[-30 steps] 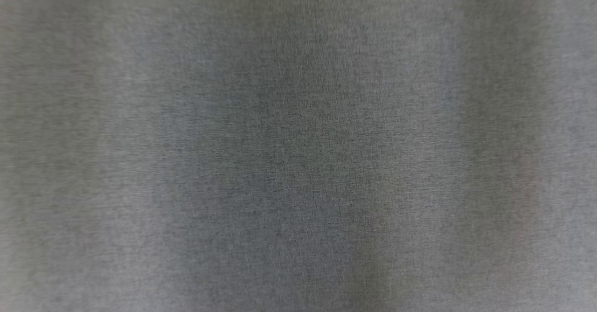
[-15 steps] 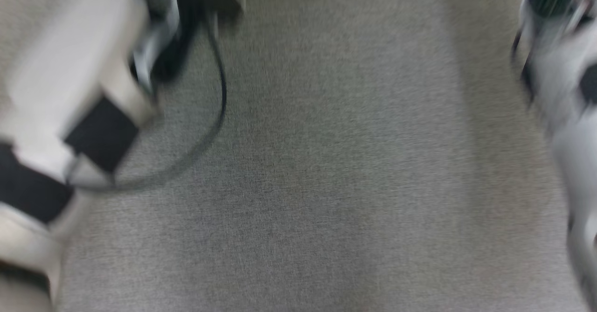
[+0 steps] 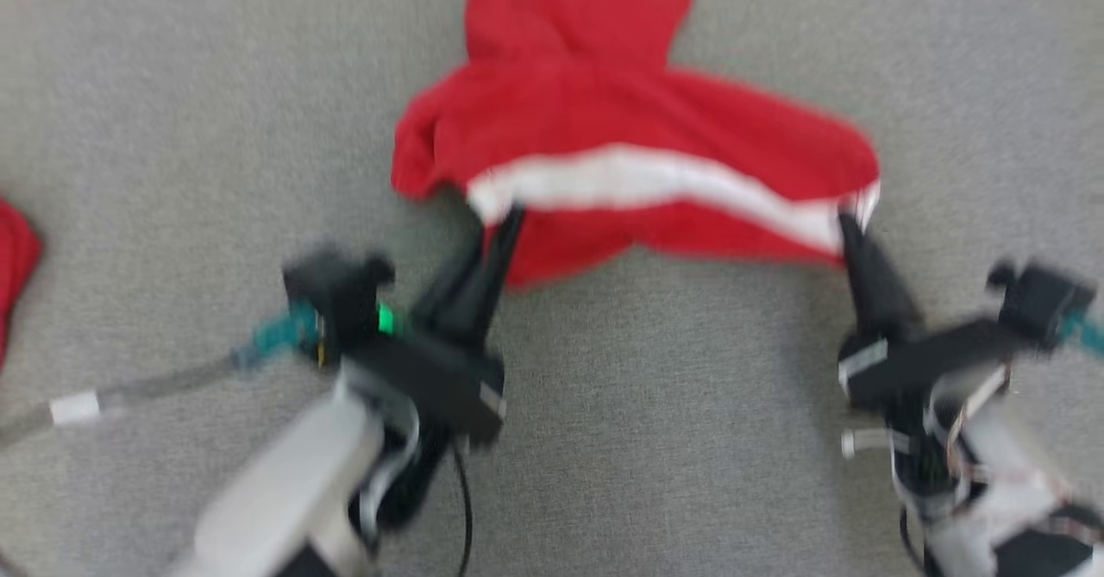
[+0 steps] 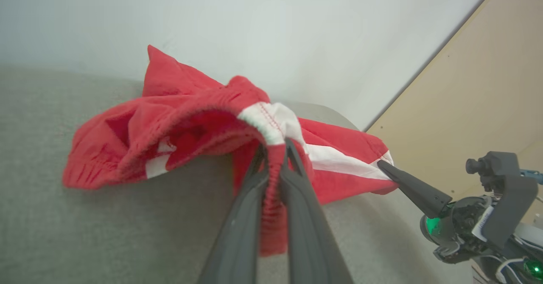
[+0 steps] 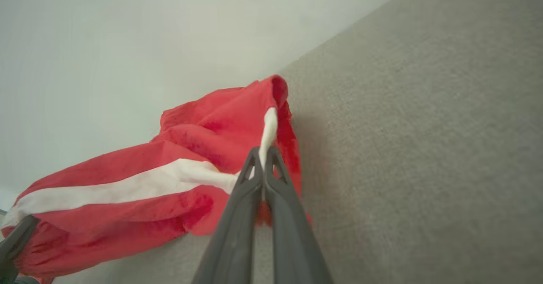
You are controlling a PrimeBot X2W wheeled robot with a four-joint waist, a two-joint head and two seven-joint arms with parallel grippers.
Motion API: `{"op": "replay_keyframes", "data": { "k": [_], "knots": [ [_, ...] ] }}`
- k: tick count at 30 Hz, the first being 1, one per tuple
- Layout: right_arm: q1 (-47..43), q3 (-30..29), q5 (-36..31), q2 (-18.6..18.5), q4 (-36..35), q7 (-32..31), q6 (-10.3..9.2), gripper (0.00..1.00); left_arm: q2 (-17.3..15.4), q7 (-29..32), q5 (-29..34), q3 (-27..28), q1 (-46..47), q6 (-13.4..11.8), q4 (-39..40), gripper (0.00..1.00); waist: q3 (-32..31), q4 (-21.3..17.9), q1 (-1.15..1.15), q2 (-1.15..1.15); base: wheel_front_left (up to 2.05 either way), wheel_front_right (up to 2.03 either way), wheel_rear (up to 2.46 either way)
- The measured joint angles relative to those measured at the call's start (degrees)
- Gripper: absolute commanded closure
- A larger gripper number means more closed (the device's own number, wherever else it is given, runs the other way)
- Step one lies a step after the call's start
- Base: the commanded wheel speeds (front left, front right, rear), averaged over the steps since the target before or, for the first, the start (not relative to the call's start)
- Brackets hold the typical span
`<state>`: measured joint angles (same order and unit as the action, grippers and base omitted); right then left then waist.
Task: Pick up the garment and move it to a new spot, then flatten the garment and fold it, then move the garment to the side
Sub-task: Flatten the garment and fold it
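Cloth of bright red sits in the upper middle of the head view: the garment (image 3: 604,111), soft and rumpled, with one broad white stripe running across it from left to lower right and a narrower part reaching the top edge. In the left wrist view we see a gathered, ribbed hem with a line of stitching over the white patch. It lies on a grey surface (image 3: 172,128) with a fine, flecked, carpet-like texture, its near edge raised off that surface at two corners.

The left gripper (image 3: 507,215) is clenched on the left end of the white stripe; in its own wrist view a bunched red fold is pinched between the two long dark fingers (image 4: 239,216) and hangs down between them. The right gripper (image 3: 847,222) is closed tight on the right end of the stripe, its tapered jaws pressed together with white cloth nipped at the tips.

Behind the garment in the wrist views we see a smooth pale wall (image 4: 254,21), and at the right of the left wrist view a flat tan panel (image 4: 488,97). At the left edge of the head view we make out another piece of red cloth (image 3: 13,254), well apart from the garment
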<state>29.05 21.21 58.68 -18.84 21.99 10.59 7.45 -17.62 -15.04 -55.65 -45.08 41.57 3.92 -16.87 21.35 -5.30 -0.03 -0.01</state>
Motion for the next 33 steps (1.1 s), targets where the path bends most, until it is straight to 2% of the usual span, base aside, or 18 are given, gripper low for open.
{"op": "replay_keyframes", "data": {
  "k": [4, 10, 16, 24, 25, 26, 27, 28, 33],
  "knots": [
    [-8.3, -1.4, 0.0, -0.1, -2.8, 0.6, 0.00, 1.00, 0.0, 0.0, 3.1, 2.3, -9.9, -0.9, 2.5, 1.00, -2.8, -0.1, 0.00, 0.00, 0.00, 0.00, 0.00],
    [-19.2, -5.6, -0.2, 0.1, -5.0, 1.0, 0.00, 1.00, 0.5, 0.0, 6.3, 5.0, -21.4, -0.9, 3.6, 1.00, -6.3, 0.1, 0.01, 0.00, 0.00, 0.00, 0.00],
    [-28.0, -9.8, -1.9, 1.8, -6.5, 0.8, 0.00, 1.00, 1.7, 0.0, 9.0, 5.9, -27.4, 0.2, 2.8, 1.00, -9.1, 1.2, 0.01, 0.00, 0.00, 0.00, 0.00],
    [-31.8, -13.2, -5.7, 5.9, -7.3, -0.5, 0.00, 1.00, 4.1, 0.0, 10.8, 5.4, -29.6, 1.1, -0.8, 1.00, -11.5, 3.1, 0.02, 0.01, 0.00, 0.00, 0.00],
    [-31.8, -13.5, -6.5, 6.3, -7.2, -0.5, 0.00, 1.00, 4.4, 0.0, 11.2, 5.6, -29.7, 1.1, -1.2, 0.94, -11.8, 3.2, 0.02, 0.01, 0.00, 0.00, 0.00],
    [-31.9, -13.7, -7.7, 6.3, -7.1, -0.5, 0.00, 1.00, 4.6, 0.0, 11.7, 5.8, -29.7, 1.2, -1.5, 0.80, -12.0, 3.4, 0.02, 0.01, 0.00, 0.00, 0.00],
    [-32.0, -14.2, -8.7, 6.5, -7.0, -0.4, 0.00, 0.41, 4.7, 0.0, 12.5, 6.2, -29.7, 1.1, -1.9, 0.27, -12.3, 3.5, 0.02, 0.01, 0.00, 0.00, 0.00],
    [-32.0, -14.8, -9.2, 6.9, -6.9, 0.0, 0.00, 0.00, 4.6, 0.0, 13.7, 6.4, -29.7, 0.9, -2.2, 0.00, -12.5, 3.6, 0.02, 0.01, 0.00, 0.00, 0.00],
    [-32.1, -16.8, -13.0, 7.7, -7.1, 1.1, 0.00, 0.00, 5.4, 0.0, 17.1, 9.3, -31.1, 0.3, -2.2, 0.00, -13.7, 4.1, 0.02, 0.01, 0.00, 0.00, 0.00]
  ]
}}
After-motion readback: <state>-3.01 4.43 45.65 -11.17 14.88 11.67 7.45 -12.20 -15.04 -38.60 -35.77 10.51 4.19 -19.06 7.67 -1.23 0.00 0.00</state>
